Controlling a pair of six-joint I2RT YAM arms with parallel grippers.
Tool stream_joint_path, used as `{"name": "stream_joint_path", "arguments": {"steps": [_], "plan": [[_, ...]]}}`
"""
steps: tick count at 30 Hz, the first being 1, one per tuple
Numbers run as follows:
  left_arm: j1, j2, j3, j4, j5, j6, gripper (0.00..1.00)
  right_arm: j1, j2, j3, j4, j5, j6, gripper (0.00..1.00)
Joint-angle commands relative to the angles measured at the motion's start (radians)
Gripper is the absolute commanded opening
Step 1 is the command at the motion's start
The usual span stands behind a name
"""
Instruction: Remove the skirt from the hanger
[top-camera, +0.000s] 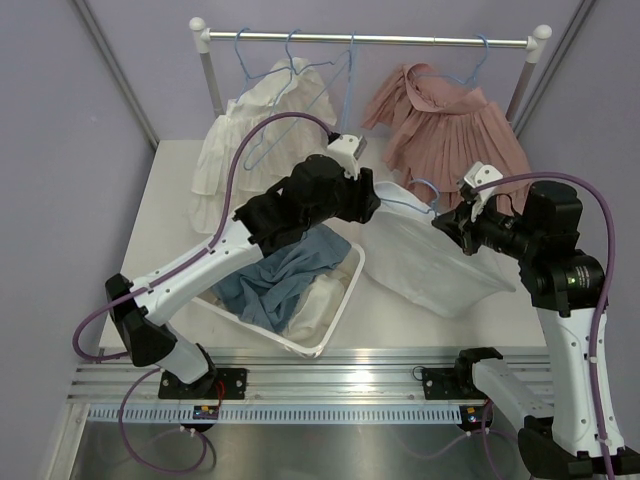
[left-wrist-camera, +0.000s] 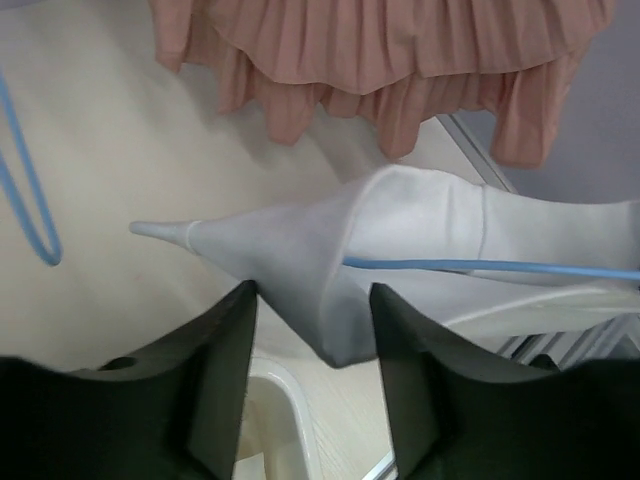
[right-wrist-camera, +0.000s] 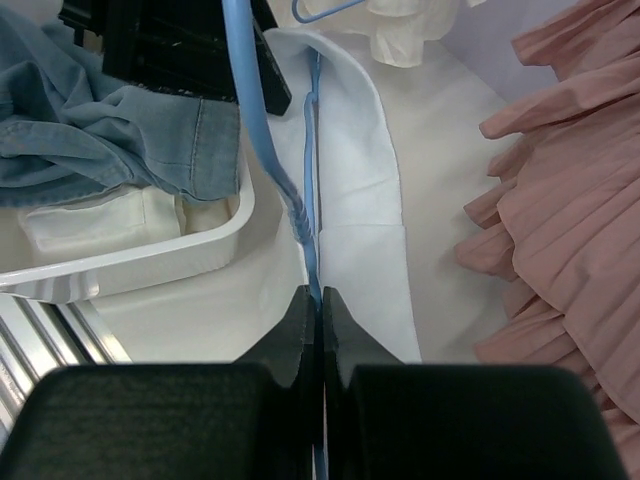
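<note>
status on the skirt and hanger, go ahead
Right fingers shut on hanger. Left fingers open, straddling white skirt edge. Skirt not yet off hanger. Laundry basket close under left arm.

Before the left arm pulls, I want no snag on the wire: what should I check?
1. Grip of right hand on blue hanger, shut: ok.
2. Fold of white skirt inside left hand: ok.
3. Closure of left hand on fabric: not ok, jaws stand apart.
4. Wire of blue hanger outside left hand's bite: cannot tell, it runs close by.
5. Gap between pink skirt and white skirt: ok.
</note>
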Motion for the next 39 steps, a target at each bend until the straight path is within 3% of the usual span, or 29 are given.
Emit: {"name": "stream_joint_path", "arguments": {"steps": [1,9,21,26,32,39], "plan": [[-0.004,-0.011,0.033,-0.028,-0.118,0.041,0.48,-0.001,-0.011,0.010,0.017,-0.063,-0.028,0.00],[-0.002,-0.057,-0.026,-0.071,-0.250,0.076,0.00,-0.001,-0.029,0.012,-0.066,-0.103,-0.121,0.00],[0.127,-0.218,-0.223,-0.159,-0.331,0.064,0.00,-0.001,-0.080,-0.005,-0.388,-0.034,-0.410,0.00],[0.162,-0.298,-0.234,-0.151,-0.331,0.069,0.00,-0.001,-0.084,-0.048,-0.519,-0.010,-0.508,0.00],[0.165,-0.330,-0.214,-0.108,-0.233,0.032,0.00,-0.001,-0.060,-0.111,-0.522,-0.019,-0.524,0.00],[0.164,-0.345,-0.233,0.019,0.006,-0.005,0.00,-0.001,0.004,-0.143,-0.415,-0.036,-0.438,0.00]]}}
